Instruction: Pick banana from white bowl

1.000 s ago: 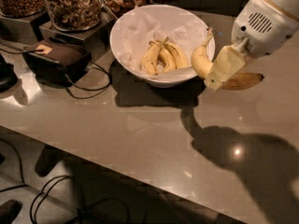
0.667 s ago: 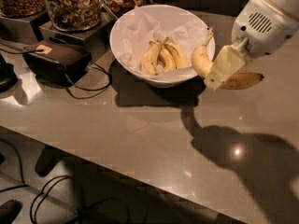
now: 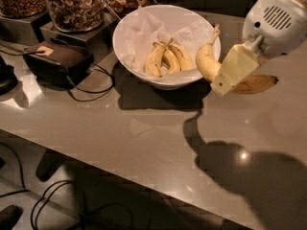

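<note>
Near edge: the counter (image 3: 144, 143) ends in a diagonal front edge running from lower right to mid-left, with floor and loose cables (image 3: 43, 210) below it. The near and central counter surface is open; only the arm's shadow (image 3: 240, 176) falls across its right part.

Middle ground, right: the gripper (image 3: 225, 80) reaches in from the upper right below the white arm housing (image 3: 278, 18). Its cream fingers are clamped around the middle of the banana (image 3: 205, 61). The banana sits at the right rim of the white bowl (image 3: 120, 47), its stem pointing up over the rim and its brownish end extending right, over bare counter.

Middle ground, centre: the bowl, lined with crinkled paper (image 3: 144, 28), holds a small bunch of bananas (image 3: 165, 59).

Left: a black device (image 3: 57, 61) with a trailing cord (image 3: 96, 87) lies beside the bowl.

Far edge: glass jars (image 3: 74, 6) of nuts stand behind the bowl and device.
</note>
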Robot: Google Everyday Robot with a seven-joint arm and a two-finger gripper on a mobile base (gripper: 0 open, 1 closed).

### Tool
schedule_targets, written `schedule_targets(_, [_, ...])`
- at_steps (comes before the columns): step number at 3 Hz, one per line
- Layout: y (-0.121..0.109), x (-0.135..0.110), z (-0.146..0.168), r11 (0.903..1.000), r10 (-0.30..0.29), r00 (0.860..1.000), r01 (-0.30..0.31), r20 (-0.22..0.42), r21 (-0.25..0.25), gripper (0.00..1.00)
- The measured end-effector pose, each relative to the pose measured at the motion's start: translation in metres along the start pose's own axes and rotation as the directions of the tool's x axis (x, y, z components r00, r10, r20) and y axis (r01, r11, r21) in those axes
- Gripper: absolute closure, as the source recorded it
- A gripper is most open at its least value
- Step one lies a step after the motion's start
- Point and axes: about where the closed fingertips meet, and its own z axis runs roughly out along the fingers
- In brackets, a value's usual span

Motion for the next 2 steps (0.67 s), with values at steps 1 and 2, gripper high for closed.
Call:
schedule_targets(1, [0.0150,0.0125,0.0035,0.9993,0.008,1.000,-0.008,-0.017,-0.037,1.00])
schedule_targets(2, [0.0113,0.0041,0.0039,0.9997,0.007,1.000,-0.007,0.012,-0.024,1.00])
